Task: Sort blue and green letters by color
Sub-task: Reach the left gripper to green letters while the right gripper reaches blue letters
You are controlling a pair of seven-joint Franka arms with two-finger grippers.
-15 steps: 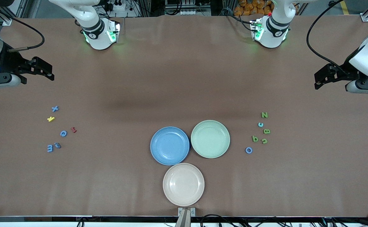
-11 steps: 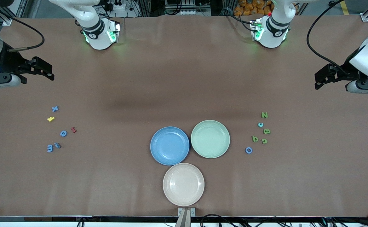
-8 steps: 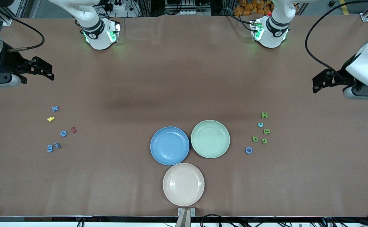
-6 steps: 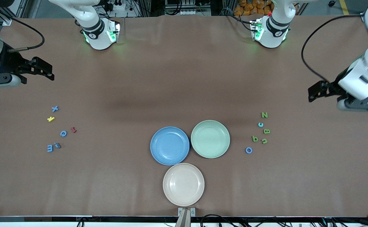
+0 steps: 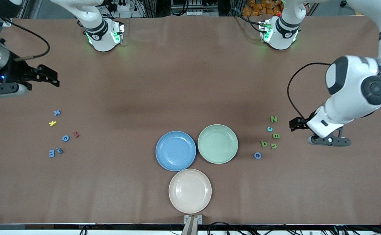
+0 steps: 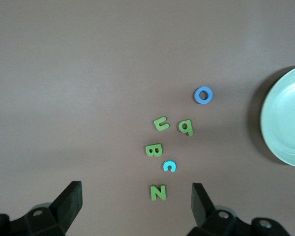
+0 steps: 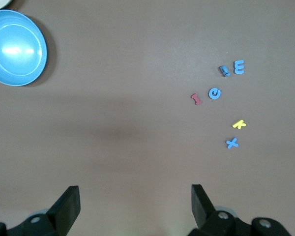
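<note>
- Letters sit in two loose clusters on the brown table (image 5: 190, 81): green letters (image 5: 274, 119) with a blue O (image 5: 257, 155) at mid-right of the front view, blue letters (image 5: 57, 112) at mid-left, mixed with a yellow letter (image 5: 52, 123) and a red letter (image 5: 76, 134).
- Lower centre, three plates touch: blue plate (image 5: 175, 151), green plate (image 5: 217, 143), beige plate (image 5: 190, 191).
- Left gripper (image 5: 295, 123), fingers spread wide, hangs just beside the green cluster.
- Right gripper (image 5: 48, 76), fingers spread too, hovers at upper left.

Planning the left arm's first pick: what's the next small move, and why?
Probably lower the left gripper, fingers open, onto the green N, the letter closest beside it. All plates hold nothing yet, and the right gripper waits far from its letters.
</note>
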